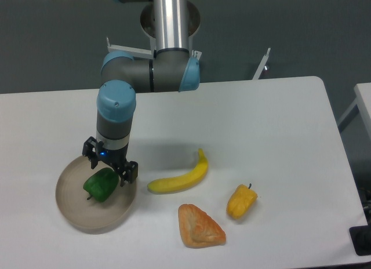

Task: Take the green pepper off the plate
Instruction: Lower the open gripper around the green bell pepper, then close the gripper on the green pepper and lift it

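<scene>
A single fixed view from the front, high and angled down across the whole table [278,106].

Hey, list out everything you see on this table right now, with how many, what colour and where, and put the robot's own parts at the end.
green pepper: one, dark green, lying in the plate, right at the end effector
plate: one, beige-grey, round, front left of the table
banana: one, yellow, middle of the table, just right of the plate
yellow pepper: one, yellow-orange, front, right of the banana
pastry-like piece: one, orange-brown, roughly triangular, front centre, below the banana
table: one, white, under everything
arm: one, silver and grey with light blue joint caps, coming down from the top centre to the plate
end effector: one, black, lowered over the green pepper; it is not gripping the pepper
</scene>
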Controlling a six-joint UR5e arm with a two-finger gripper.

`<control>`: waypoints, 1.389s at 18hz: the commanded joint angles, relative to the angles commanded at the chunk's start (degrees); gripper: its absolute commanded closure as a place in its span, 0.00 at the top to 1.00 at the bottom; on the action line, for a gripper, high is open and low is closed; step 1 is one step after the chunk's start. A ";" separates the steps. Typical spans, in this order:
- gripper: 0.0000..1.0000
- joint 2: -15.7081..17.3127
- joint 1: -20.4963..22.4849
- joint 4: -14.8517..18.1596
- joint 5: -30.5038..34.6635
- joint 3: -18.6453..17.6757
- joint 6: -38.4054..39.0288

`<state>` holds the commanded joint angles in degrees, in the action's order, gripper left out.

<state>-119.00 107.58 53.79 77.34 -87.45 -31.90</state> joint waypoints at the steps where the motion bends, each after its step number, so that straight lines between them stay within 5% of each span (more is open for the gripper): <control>1: 1.00 0.00 -0.09 0.09 0.00 0.00 0.00; 18: 0.99 -1.84 -0.79 0.00 0.35 0.52 0.00; 22: 0.41 -1.85 -0.79 0.00 0.18 0.96 -0.26; 25: 0.33 -1.58 -0.79 0.09 0.18 1.05 -1.14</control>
<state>-120.59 106.79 53.88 77.52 -86.40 -33.05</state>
